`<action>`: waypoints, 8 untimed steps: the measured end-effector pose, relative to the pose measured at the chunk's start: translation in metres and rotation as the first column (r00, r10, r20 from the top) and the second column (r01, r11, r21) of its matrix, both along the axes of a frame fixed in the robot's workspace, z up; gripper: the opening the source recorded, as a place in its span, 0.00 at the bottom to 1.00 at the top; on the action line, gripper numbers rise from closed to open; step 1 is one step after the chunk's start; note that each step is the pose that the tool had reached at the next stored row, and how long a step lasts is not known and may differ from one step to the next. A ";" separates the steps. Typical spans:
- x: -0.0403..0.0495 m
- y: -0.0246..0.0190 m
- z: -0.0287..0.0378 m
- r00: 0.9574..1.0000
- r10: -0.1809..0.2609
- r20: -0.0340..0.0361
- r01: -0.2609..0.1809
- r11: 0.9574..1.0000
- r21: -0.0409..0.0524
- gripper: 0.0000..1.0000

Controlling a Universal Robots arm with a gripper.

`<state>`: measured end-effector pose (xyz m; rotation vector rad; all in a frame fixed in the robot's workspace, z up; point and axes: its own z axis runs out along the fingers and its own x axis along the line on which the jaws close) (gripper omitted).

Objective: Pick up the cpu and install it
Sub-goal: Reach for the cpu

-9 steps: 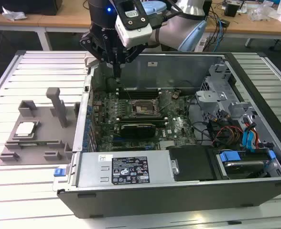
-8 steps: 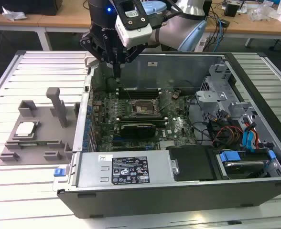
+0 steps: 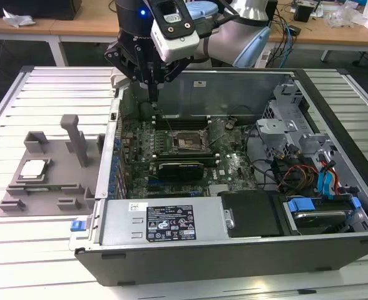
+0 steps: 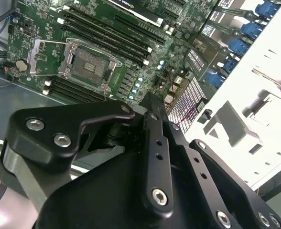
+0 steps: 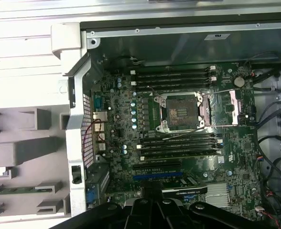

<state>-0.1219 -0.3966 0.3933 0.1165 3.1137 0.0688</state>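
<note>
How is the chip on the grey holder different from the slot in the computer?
The chip is silvery; the slot is dark with a metal rim. The chip lies on the grey holder outside the computer; the slot sits on the green board inside it. Both are square.

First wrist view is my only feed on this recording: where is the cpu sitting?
Observer: The cpu lies flat on the grey fixture, outside the computer case, at the exterior view's left.
Operator: Is the gripper anywhere near it?
Observer: No. The gripper hangs over the open case, above the motherboard, well apart from the cpu.
</note>
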 end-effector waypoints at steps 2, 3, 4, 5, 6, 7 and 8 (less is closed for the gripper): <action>0.0000 0.0001 0.0000 1.000 0.000 0.000 0.000 1.000 0.000 0.11; -0.0003 0.0001 0.0000 1.000 0.000 0.000 0.000 1.000 0.000 0.11; -0.0008 0.0002 0.0000 1.000 0.000 0.000 0.000 1.000 0.000 0.11; -0.0016 0.0002 0.0000 1.000 0.000 0.000 0.000 1.000 0.000 0.11; -0.0025 0.0003 0.0000 1.000 0.000 0.000 0.000 1.000 0.000 0.11; -0.0036 0.0003 0.0000 1.000 0.000 0.000 0.000 1.000 0.000 0.11; -0.0055 0.0003 0.0000 1.000 0.000 0.000 0.000 1.000 0.000 0.11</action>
